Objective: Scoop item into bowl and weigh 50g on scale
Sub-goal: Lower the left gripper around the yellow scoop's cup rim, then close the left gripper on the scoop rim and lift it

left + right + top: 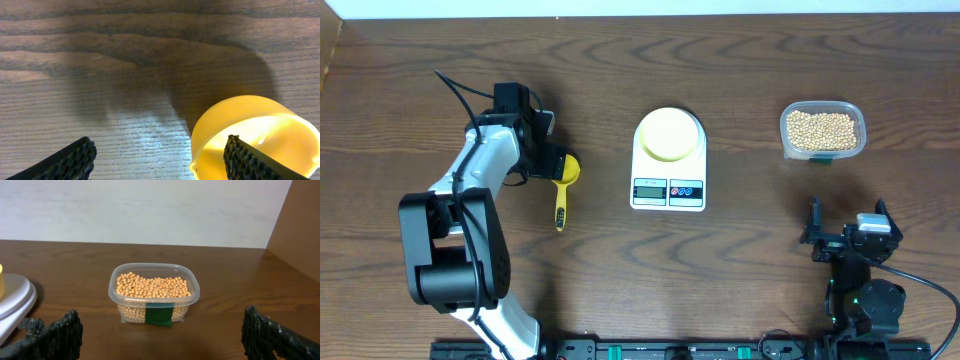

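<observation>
Your left claw (160,152) is hanging released, one jaw over the cup of the scoop (252,125), just off to its left. The handle is running back toward the base. The beans (822,128) are sitting far right, nearer your released right claw (847,228).

The worktop (620,60) is dark brown wood, or a wood-look laminate, with bold grain. Close up it shows fine ridges and a dull sheen where the light falls. The scale (668,200) is smooth white plastic, faintly glossy. The bowl (668,133) on it looks like pale yellow plastic, matt. The scoop (561,195) is bright yellow plastic, smooth and half-translucent where light glows through its cup. Near the worktop's far right corner, the container (116,292) is thin clear plastic with a matt green label (160,316). The beans (152,286) inside are tan, smooth-skinned and dull. The left tool (159,152) and right tool (161,330) are black and matt, with ribbed, cross-hatched faces.
</observation>
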`<action>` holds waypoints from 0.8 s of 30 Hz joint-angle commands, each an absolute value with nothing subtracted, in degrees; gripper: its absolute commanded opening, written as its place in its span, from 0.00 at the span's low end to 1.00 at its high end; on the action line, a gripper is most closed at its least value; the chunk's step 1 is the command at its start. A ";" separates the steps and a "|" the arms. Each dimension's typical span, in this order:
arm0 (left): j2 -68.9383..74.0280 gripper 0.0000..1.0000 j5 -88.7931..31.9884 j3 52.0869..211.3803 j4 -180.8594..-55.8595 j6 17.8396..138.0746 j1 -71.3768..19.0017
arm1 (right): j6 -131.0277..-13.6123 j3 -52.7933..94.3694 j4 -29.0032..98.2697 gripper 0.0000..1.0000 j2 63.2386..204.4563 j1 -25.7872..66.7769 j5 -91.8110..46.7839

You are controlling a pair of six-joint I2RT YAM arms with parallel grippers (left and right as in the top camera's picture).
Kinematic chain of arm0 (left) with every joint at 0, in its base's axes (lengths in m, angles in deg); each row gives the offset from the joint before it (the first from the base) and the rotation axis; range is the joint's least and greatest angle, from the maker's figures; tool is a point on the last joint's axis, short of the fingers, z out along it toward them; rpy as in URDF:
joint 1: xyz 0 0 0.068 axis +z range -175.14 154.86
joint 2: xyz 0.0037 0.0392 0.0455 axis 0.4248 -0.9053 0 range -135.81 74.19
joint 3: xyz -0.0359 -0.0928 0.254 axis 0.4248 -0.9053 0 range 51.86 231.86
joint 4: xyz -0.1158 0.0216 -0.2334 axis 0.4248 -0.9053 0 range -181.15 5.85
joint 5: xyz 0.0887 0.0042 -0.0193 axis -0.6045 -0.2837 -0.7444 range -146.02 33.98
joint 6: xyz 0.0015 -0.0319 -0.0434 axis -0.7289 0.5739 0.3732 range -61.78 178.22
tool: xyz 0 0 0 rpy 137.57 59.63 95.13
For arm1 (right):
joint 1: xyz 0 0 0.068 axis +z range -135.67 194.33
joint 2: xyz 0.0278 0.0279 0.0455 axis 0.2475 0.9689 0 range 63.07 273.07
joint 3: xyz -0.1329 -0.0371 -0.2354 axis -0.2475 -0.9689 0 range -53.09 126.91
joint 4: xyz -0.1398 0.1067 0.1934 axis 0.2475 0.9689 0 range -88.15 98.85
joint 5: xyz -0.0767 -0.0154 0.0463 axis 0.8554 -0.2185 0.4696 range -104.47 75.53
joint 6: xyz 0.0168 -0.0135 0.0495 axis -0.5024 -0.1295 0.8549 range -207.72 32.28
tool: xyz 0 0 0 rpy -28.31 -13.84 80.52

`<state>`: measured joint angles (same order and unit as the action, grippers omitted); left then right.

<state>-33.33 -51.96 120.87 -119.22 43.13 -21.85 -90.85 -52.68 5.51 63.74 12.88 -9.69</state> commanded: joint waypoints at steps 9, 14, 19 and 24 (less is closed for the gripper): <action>-34.36 0.83 -52.86 120.30 -119.18 42.38 -21.61 | -90.13 -52.75 5.73 0.99 63.39 13.36 -9.26; -35.54 0.83 -52.86 120.30 -119.14 42.38 -21.61 | -90.13 -52.75 5.73 0.99 63.39 13.36 -9.26; -35.98 0.83 -52.86 120.30 -118.81 42.38 -21.61 | -90.13 -52.75 5.73 0.99 63.39 13.36 -9.26; -36.00 0.80 -52.86 120.30 -118.72 42.38 -21.61 | -90.13 -52.75 5.73 0.99 63.39 13.36 -9.26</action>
